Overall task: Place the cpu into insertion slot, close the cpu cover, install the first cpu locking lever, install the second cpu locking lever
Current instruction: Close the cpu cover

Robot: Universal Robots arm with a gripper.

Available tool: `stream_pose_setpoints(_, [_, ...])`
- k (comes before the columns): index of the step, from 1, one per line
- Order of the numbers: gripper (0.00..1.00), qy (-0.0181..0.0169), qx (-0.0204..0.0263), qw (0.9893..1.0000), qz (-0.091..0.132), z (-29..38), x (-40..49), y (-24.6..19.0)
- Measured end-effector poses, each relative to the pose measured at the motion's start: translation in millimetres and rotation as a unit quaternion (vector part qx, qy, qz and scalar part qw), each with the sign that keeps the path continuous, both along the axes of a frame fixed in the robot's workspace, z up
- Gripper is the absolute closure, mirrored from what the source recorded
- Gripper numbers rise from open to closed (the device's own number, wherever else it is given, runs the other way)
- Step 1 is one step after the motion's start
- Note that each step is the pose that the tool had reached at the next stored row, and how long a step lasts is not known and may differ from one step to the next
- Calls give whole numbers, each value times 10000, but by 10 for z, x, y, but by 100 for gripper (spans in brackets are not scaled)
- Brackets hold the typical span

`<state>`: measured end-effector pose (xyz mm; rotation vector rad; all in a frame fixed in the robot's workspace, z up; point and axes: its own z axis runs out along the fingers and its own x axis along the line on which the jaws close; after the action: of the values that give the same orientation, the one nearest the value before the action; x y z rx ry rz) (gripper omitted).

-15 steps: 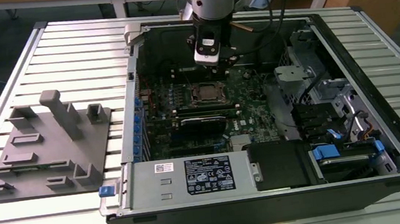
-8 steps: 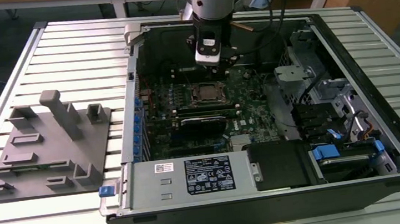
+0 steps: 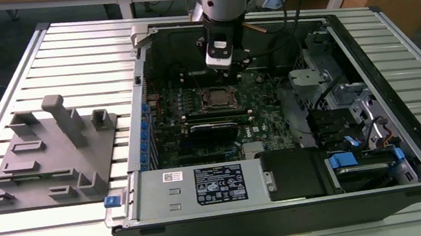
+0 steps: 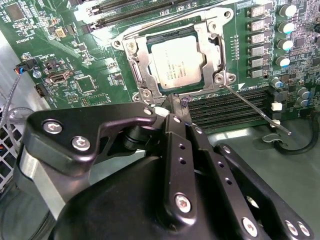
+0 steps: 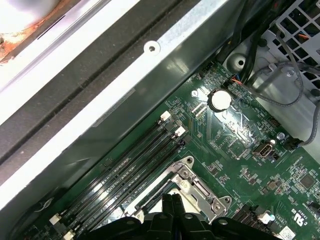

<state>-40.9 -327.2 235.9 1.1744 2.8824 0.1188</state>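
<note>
Gripper [image 4: 175,102] fingers pressed together, tips just beside cpu cover [image 4: 139,61] lying down over cpu [image 4: 182,62]

Cannot tell in the exterior view how the cpu cover [image 3: 219,97] sits: too small. In the second wrist view, hidden behind the gripper [image 4: 172,104]: the cover's near edge and part of the motherboard [image 4: 75,65]. In the first wrist view, cut off at the picture's edge: much of the insertion slot [image 5: 192,186].
</note>
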Motion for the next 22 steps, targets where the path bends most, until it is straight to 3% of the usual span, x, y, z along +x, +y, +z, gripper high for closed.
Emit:
stream_pose_setpoints(8, [90,0,0,10000,54,0,0,0])
stream_pose_setpoints(14, [90,0,0,9996,287,-1,0,0])
stream_pose_setpoints(22, [90,1,-1,9972,754,-6,0,0])
